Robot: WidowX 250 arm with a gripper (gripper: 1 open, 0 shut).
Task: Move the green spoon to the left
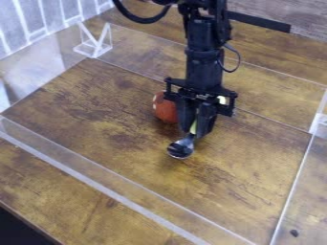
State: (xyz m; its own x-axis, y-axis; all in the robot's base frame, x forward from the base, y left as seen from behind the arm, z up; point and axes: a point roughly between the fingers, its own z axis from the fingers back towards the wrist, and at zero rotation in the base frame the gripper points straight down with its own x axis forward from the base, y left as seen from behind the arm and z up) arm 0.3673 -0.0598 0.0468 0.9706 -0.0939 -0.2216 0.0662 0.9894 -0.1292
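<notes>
The black arm [205, 48] reaches down from the top of the view, its pincer [198, 122] pointing steeply at the wooden bench [90, 115]. The pincer pinches the spoon [186, 140] by its yellow-green handle, which shows as a bright strip between the dark fingers [209, 122]; the jaws stand narrow, closed on that handle. The spoon hangs slanted, its silver bowl lowest and toward the lower left, at or just above the wood — whether it touches the bench I cannot tell. Just left of the pincer and partly hidden behind it sits the mushroom [163, 107], a red-brown cap on the bench, near the spoon's handle but apart from the bowl. Clear plastic walls [76, 182] frame the work area — one edge runs diagonally across the lower left, another along the right. A small clear stand [92, 40] is at the upper left, well apart from the arm.
</notes>
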